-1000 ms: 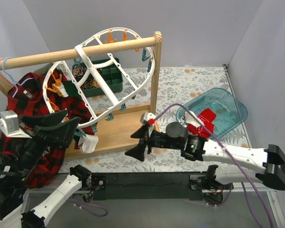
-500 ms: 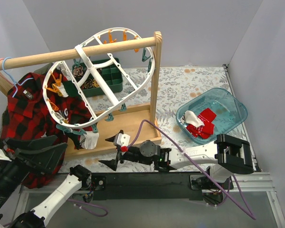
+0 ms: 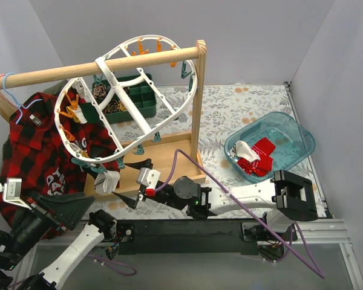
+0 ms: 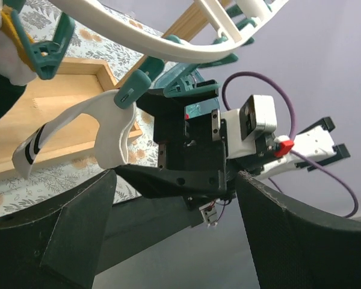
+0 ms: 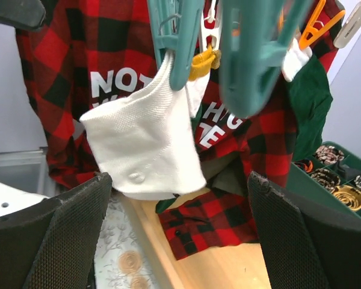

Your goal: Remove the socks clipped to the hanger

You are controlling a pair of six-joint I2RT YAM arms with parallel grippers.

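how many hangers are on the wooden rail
3: the white oval drying frame, hooked midway along the rail, and a thin pink hanger and a thin blue one at its left end, holding the plaid shirt.

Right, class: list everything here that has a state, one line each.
hanger: hung on the wooden rail, tilted
white sock: clipped to hanger, dangling
teal clip: shut on white sock
blue tub: open, red socks inside
plaid shirt: hanging from rail
left hand: open, empty
right hand: open, empty
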